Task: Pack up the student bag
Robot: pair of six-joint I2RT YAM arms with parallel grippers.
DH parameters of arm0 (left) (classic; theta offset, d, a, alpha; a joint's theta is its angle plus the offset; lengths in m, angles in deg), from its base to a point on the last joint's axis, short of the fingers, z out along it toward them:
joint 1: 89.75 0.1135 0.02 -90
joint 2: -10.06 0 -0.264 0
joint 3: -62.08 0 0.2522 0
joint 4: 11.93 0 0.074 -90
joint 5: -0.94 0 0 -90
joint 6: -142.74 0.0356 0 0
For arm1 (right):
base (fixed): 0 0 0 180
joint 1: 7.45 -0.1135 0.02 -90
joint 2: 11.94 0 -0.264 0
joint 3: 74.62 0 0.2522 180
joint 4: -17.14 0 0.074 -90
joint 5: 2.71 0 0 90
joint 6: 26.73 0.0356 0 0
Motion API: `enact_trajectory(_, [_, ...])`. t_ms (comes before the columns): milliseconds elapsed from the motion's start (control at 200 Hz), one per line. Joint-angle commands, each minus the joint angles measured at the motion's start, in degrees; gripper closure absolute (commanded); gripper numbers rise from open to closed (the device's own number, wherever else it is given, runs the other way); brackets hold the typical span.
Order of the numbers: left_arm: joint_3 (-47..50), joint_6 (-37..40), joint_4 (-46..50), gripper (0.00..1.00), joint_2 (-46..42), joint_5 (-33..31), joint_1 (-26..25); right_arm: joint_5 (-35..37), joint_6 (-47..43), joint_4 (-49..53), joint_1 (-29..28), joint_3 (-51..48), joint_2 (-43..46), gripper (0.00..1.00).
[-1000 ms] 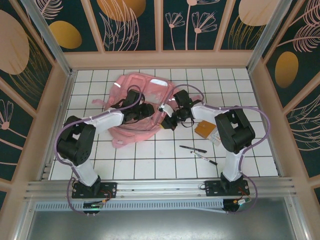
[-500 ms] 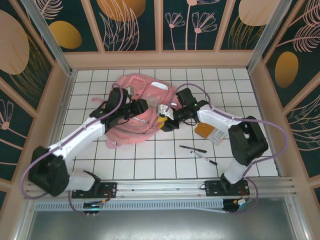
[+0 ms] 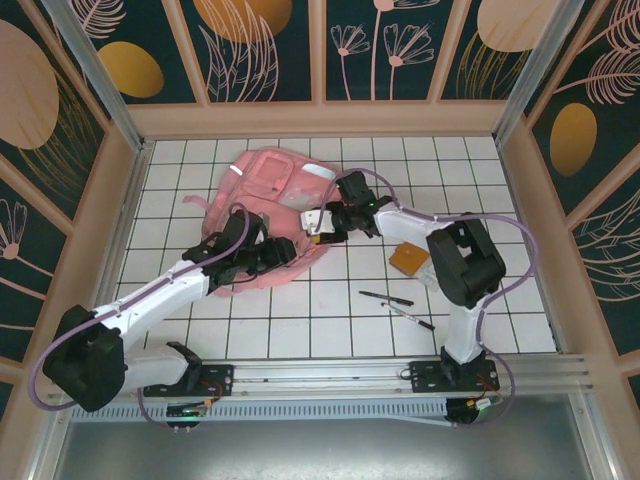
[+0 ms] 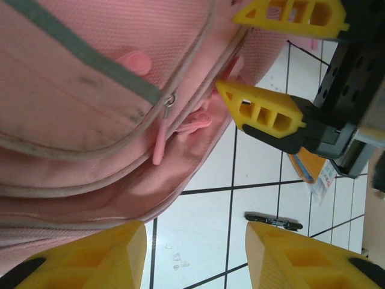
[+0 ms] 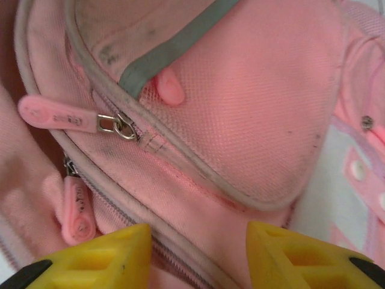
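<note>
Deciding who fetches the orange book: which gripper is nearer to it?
Right. The right gripper hovers at the bag's right edge, with the orange book off to its right; the left gripper sits farther left, over the bag's near edge.

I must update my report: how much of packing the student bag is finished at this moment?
Done: nothing visibly packed. In hand: the left end effector and right end effector are open by the student bag near its zipper pulls, holding nothing. To do: the orange booklet and two pens lie on the table beside it.
</note>
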Motion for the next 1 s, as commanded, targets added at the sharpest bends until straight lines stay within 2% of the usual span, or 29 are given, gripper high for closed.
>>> enact_trajectory(0, [1.81,-3.68,-2.22,0.55,-1.45,-0.92,-0.51,5.28,-4.41,2.51,-1.53,1.68,-2.46,0.54])
enact_trajectory(300, [2.91,-4.69,-1.57,0.55,-2.42,-0.93,-0.53,9.77,-3.01,-3.07,-3.08,-0.58,-3.91,0.53])
enact_trajectory(445, [3.32,-5.04,-1.07,0.54,-5.07,-2.63,-0.47,9.59,-8.84,4.54,-3.18,0.39,-2.69,0.52])
enact_trajectory(596, [4.94,-5.33,-1.36,0.54,-5.50,-2.95,-0.53,15.44,-8.75,-5.75,-4.34,-4.07,-3.11,0.54])
enact_trajectory(651, [5.25,-5.53,-1.62,0.54,-5.17,-2.91,-0.53,16.25,-6.78,-8.68,-4.67,-4.65,-3.76,0.60])
enact_trajectory(701, [5.24,-5.83,-1.55,0.54,-4.96,-2.90,-0.52,13.68,-4.02,-9.75,-4.62,-4.77,-3.19,0.67])
enact_trajectory(836, [4.84,-6.53,-1.37,0.54,-6.30,-4.23,-0.48,4.34,3.31,-8.29,-3.21,-2.67,-0.13,1.00])
enact_trajectory(996, [2.64,-6.54,-1.19,0.54,-5.56,-4.01,-0.54,-5.76,15.08,-11.19,-0.14,-0.18,3.59,1.00])
